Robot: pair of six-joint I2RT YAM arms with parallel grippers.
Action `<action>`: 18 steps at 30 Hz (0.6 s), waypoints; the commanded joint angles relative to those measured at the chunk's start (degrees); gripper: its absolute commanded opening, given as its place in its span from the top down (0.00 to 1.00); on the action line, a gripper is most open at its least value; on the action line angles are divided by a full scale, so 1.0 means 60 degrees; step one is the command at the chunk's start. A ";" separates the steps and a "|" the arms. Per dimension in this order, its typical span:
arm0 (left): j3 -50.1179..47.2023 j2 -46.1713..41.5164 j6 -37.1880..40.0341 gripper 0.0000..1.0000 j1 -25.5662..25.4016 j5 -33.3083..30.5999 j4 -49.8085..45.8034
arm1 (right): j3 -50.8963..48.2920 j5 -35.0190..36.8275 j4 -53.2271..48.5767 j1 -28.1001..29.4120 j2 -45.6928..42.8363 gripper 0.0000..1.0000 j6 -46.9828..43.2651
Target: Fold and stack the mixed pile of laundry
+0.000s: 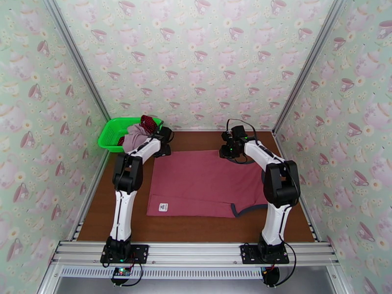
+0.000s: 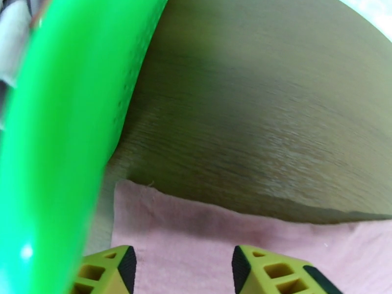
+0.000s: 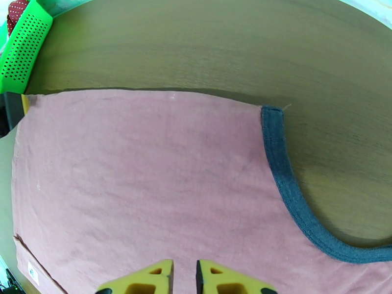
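The dusty-red tank top [image 1: 206, 182] lies spread flat on the brown table, its dark trim [image 3: 279, 158] curving along the right side. My left gripper [image 2: 183, 268] is open just above the top's far left corner [image 2: 220, 241], beside the basket. My right gripper [image 3: 184, 275] hovers slightly open over the top's far edge [image 3: 147, 182], holding nothing. The pale mauve-pink piece [image 1: 134, 139] and the dark-red dotted cloth [image 1: 147, 123] lie heaped in the green basket.
The green mesh basket [image 1: 110, 133] stands at the table's far left corner, its rim [image 2: 59, 143] very close to my left fingers. Patterned walls close in the table on three sides. Bare wood [image 1: 196, 229] shows in front of the top.
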 commanded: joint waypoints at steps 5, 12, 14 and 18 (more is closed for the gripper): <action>-0.0211 0.0050 0.0842 0.45 0.0014 -0.0157 0.0452 | -0.0420 -0.0339 0.0334 0.0006 -0.0182 0.81 -0.0028; 0.0629 0.0928 0.1260 0.44 0.0061 0.0085 -0.0394 | -0.0710 -0.0338 0.0502 0.0005 -0.0368 0.81 0.0093; 0.0775 0.1147 0.1260 0.45 0.0062 0.0294 -0.0507 | -0.0584 -0.0264 0.0418 -0.0006 -0.0303 0.81 0.0021; 0.0870 0.1446 0.1216 0.54 0.0056 0.0755 -0.0614 | 0.0126 0.0040 -0.0043 -0.0150 0.0007 0.81 -0.0198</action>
